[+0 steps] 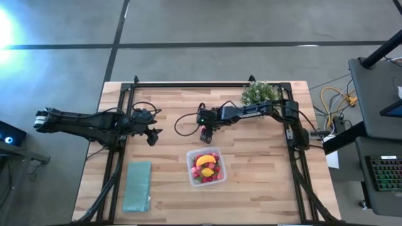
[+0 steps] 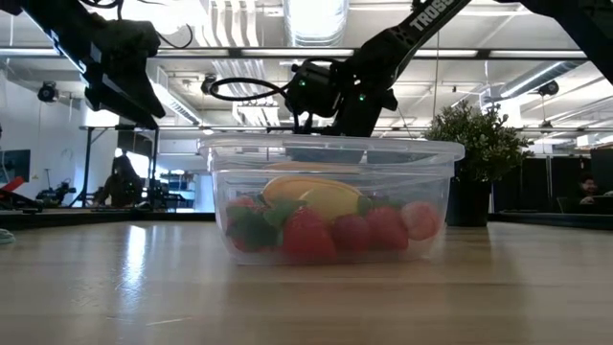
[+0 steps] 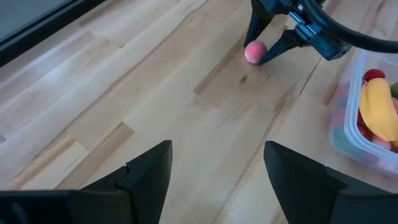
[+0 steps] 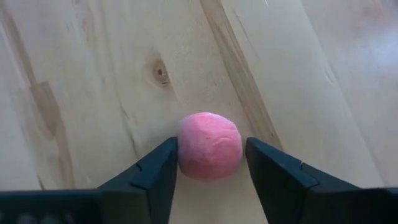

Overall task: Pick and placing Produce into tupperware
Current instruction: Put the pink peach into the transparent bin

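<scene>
A pink round fruit (image 4: 210, 146) lies on the wooden table, on the far side of the tupperware (image 1: 188, 166). My right gripper (image 1: 206, 135) points steeply down over it, its fingers closed on its two sides. The clear tupperware (image 2: 431, 182) holds a yellow lemon (image 1: 206, 171), an orange-yellow piece (image 1: 207, 161) and several red strawberries (image 2: 308, 233). My left gripper (image 3: 217, 152) hangs open above the table's left part (image 1: 152, 136) with nothing between its fingers. Its wrist view shows the pink fruit (image 3: 255, 51) between the other arm's fingers. My right gripper pinches the pink fruit by its two opposite sides (image 4: 184, 152) between its two fingers. The fingers come from above, slanting down. The fruit rests on the table under them.
A green potted plant (image 1: 259, 93) stands at the far edge, right of centre. A flat teal rectangle (image 1: 137, 185) lies at the near left. A black cable (image 1: 185, 122) loops over the table between the two arms.
</scene>
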Tool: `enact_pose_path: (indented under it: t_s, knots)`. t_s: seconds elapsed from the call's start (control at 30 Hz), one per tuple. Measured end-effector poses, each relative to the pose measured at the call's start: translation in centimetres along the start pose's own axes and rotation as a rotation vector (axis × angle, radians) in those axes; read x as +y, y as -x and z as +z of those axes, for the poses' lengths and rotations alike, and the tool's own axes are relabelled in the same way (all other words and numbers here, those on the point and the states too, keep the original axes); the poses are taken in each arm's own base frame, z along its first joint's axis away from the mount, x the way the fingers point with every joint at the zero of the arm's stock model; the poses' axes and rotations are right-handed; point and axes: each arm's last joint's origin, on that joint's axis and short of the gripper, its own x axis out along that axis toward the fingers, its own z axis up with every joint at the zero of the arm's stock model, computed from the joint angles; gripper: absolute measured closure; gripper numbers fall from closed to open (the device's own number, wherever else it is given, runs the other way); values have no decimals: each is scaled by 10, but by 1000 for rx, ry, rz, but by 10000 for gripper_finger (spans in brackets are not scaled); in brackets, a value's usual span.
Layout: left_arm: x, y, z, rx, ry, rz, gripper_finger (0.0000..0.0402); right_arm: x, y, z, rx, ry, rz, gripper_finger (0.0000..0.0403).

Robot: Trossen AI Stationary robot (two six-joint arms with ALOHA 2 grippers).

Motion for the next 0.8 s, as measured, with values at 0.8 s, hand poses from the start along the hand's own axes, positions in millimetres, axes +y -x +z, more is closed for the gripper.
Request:
enact_pose_path:
  t_s: [0.8]
  knots:
    - [-17,-20,7,22,22,-98,162,71,104,-30,160,168,461,260]
